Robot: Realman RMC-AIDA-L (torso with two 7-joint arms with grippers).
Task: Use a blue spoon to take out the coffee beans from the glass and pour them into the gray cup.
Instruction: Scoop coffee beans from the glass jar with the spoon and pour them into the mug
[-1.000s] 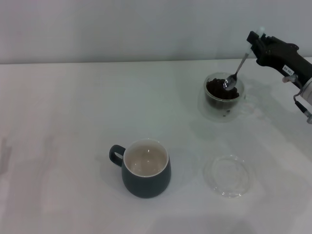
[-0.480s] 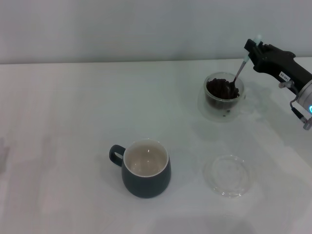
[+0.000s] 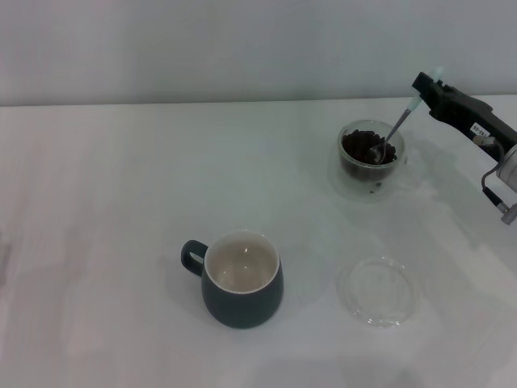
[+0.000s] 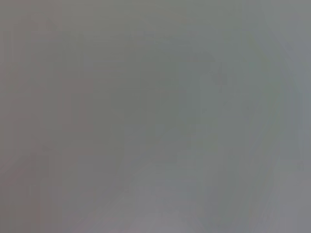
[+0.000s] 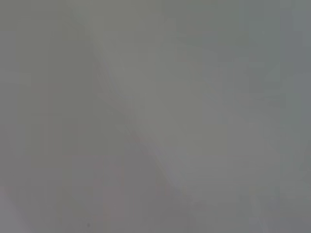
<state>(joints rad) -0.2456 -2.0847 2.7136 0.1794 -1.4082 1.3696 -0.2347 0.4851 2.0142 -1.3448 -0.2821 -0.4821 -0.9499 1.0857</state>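
In the head view the glass (image 3: pixel 371 160) stands at the far right of the white table, full of dark coffee beans (image 3: pixel 365 145). My right gripper (image 3: pixel 426 86) is shut on the pale handle of the blue spoon (image 3: pixel 397 127), just right of and above the glass. The spoon slants down and its metal bowl lies in the beans. The gray cup (image 3: pixel 240 278) stands at the front centre, handle to the left, its cream inside showing no beans. My left gripper is out of view. Both wrist views show only a plain grey blur.
A flat clear glass saucer (image 3: pixel 377 291) lies on the table right of the gray cup and in front of the glass. The white table (image 3: pixel 121 202) runs back to a pale wall.
The spoon's bowl has gone down from above the glass into the beans. My right gripper has shifted slightly to the right and lowered.
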